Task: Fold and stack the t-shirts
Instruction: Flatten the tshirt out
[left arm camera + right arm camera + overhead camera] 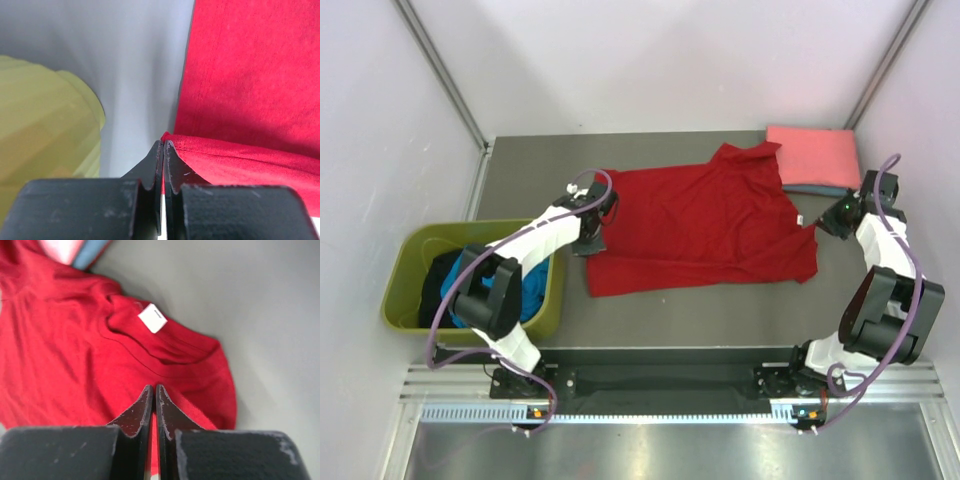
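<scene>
A bright red t-shirt (700,220) lies spread flat in the middle of the table. My left gripper (591,238) is shut on its left edge, where the cloth folds over; the left wrist view shows red cloth (250,100) pinched between the closed fingers (163,145). My right gripper (834,216) is shut on the shirt's right side near the collar; the right wrist view shows the closed fingers (153,389) over red cloth (60,350) and the white neck tag (152,318). A folded salmon-pink shirt (812,155) lies on a folded blue shirt (818,190) at the back right.
An olive-green tub (402,275) stands on the front left of the table, holding a turquoise shirt (527,290) and a black shirt (444,277). Its rim also shows in the left wrist view (45,125). White walls enclose the table on three sides.
</scene>
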Robot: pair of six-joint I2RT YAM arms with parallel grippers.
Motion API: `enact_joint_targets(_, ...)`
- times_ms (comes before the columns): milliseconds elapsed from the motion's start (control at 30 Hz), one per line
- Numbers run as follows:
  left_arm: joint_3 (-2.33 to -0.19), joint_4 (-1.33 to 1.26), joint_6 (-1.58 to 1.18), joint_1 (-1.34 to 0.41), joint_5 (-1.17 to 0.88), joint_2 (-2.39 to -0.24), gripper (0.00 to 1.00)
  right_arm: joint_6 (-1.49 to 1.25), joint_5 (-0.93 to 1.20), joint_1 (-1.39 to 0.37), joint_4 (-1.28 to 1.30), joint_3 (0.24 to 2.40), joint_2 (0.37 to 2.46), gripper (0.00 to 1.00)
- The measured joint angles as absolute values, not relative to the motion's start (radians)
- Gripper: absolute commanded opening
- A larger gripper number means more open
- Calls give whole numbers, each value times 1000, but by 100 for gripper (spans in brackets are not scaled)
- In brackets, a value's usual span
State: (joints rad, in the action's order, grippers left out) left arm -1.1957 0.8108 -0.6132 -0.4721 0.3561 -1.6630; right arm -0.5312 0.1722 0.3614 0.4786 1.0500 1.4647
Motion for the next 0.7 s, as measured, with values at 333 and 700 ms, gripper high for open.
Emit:
enact_joint_targets(333,-1232,798,-591,-428,357,-1720,0,-497,208,360,426,1129,1548,0)
enact_joint_targets(700,-1291,794,-571,-415,357,-1786,0,-494,256,360,383,1169,1615,0)
